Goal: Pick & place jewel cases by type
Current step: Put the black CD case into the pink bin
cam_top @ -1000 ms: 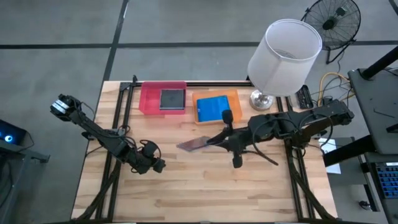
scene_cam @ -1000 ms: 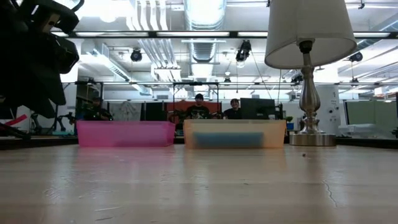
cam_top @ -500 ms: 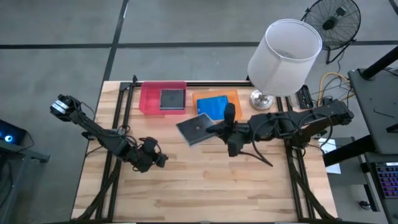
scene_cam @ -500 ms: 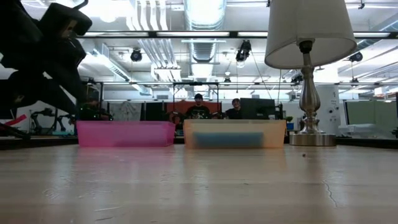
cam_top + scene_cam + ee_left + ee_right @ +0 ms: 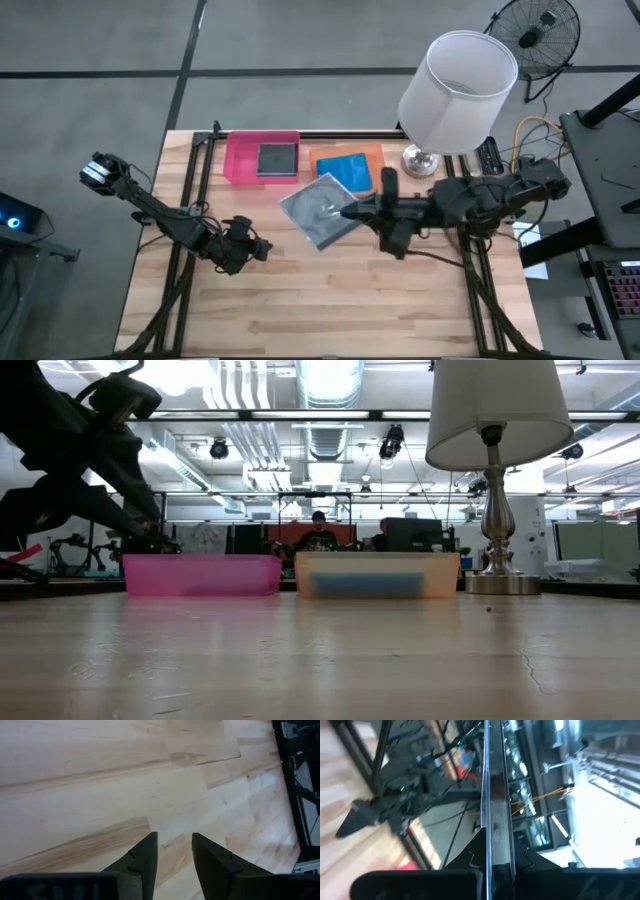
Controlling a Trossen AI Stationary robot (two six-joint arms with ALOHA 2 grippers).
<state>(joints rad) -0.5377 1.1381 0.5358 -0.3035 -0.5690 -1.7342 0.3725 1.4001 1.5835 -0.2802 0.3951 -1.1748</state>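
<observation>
Table (image 5: pixel 330 300): wooden top is seen from above, filling the lower centre of the high view.
Right gripper (image 5: pixel 352 209): is seen at frame centre in the high view, reaching in from the right; its fingers (image 5: pixel 475 851) are clamped on the edge of a grey case (image 5: pixel 318 207).
Grey case: is held tilted above the table, just below the two trays in the high view; in the right wrist view it is seen edge-on (image 5: pixel 492 795) between the fingers.
Left gripper (image 5: pixel 258 246): is placed at lower left of centre in the high view, over bare wood; its fingers (image 5: pixel 145 857) are parted a little, with nothing held.
Pink tray (image 5: pixel 240 160): is set at upper centre; a dark case (image 5: pixel 277 160) is lying inside it.
Orange tray (image 5: pixel 374 153): is set just right of the pink tray; a blue case (image 5: pixel 347 167) is lying in it.
Lamp (image 5: pixel 458 90): is stood at upper right.
</observation>
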